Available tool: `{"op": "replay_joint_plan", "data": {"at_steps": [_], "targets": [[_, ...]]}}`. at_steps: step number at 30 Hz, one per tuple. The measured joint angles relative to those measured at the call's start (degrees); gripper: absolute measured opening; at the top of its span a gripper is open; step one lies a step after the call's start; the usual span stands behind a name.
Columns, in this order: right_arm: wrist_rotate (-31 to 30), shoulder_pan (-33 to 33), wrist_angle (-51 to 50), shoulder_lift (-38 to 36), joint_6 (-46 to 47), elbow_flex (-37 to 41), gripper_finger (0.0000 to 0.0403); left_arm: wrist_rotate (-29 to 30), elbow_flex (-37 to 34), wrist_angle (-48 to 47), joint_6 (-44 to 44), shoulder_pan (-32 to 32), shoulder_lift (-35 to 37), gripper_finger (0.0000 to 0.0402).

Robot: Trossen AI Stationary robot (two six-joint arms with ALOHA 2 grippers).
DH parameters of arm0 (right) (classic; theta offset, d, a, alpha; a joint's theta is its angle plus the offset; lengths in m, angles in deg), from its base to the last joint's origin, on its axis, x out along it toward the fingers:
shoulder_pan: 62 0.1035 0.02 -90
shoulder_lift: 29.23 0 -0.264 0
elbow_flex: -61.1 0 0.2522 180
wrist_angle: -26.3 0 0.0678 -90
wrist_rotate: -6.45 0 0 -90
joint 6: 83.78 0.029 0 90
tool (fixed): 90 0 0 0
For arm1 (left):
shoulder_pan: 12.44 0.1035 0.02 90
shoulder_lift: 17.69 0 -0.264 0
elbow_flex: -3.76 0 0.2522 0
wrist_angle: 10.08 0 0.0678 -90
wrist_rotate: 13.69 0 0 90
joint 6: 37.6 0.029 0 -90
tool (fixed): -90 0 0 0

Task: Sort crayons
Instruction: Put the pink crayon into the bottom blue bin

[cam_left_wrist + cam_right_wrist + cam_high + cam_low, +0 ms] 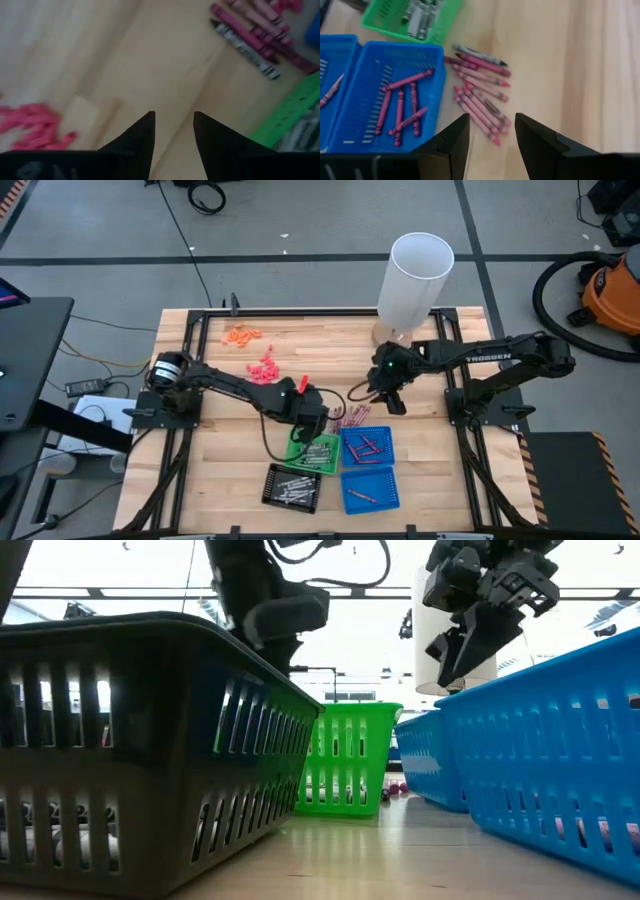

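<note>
Two dark, near-black arms — slim jointed links on black frame mounts bolted to the table's sides. The right arm (pixel 500 358) carries white "TROSSEN" lettering along its forearm and a small green light near the wrist; the left arm (pixel 235 388) shows a silver round housing at its base, a green light and a red spot by its wrist, and a thin black cable looping off it. Each wrist ends in two matte black, wedge-shaped fingers (pixel 452 142) — tapered to blunt points.
</note>
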Motion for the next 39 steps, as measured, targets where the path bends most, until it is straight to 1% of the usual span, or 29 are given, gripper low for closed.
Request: {"op": "replay_joint_plan", "data": {"at_steps": [3,8,14,16,18,20,25,29,33,37,39], "targets": [[0.3,1.4,3.7,0.0,-4.2,3.5,0.0165,3.3,0.0,-3.1,-0.7,-0.9,2.2,0.0142],[1.6,3.1,10.3,0.0,-10.9,8.8,0.0165,7.5,0.0,-4.3,-1.0,-1.9,6.2,0.0142],[0.5,3.7,11.8,0.0,-12.5,12.0,0.0155,8.5,0.0,-4.1,0.0,-1.8,7.8,0.0142],[0.6,3.6,13.2,0.3,-12.7,12.9,0.0151,8.6,-1.1,-1.7,0.8,-1.8,7.9,0.0142],[0.7,3.6,14.6,1.3,-12.7,13.7,0.0147,7.8,-4.1,3.4,1.1,-1.8,8.4,0.0142],[0.8,3.6,15.8,3.2,-12.5,13.9,0.0144,6.3,-7.2,5.9,1.1,-1.8,9.3,0.0142],[-0.2,3.6,18.1,7.1,-12.3,13.8,0.0139,5.1,-13.1,8.1,-3.1,-1.8,14.1,0.0142],[-0.3,3.6,19.2,9.3,-12.3,13.8,0.0137,6.2,-18.3,12.9,-6.3,-1.9,20.2,0.0142],[-0.3,3.6,20.6,11.0,-12.5,13.8,0.0137,7.7,-24.9,17.8,-11.8,-1.6,26.5,0.0142],[-0.1,3.6,21.9,13.0,-12.7,13.5,0.0135,9.1,-30.4,20.2,-17.2,-1.4,31.9,0.0142],[0.1,3.6,23.1,14.2,-12.7,13.2,0.0134,9.5,-32.1,21.1,-19.2,-1.3,33.9,0.0142]]}}
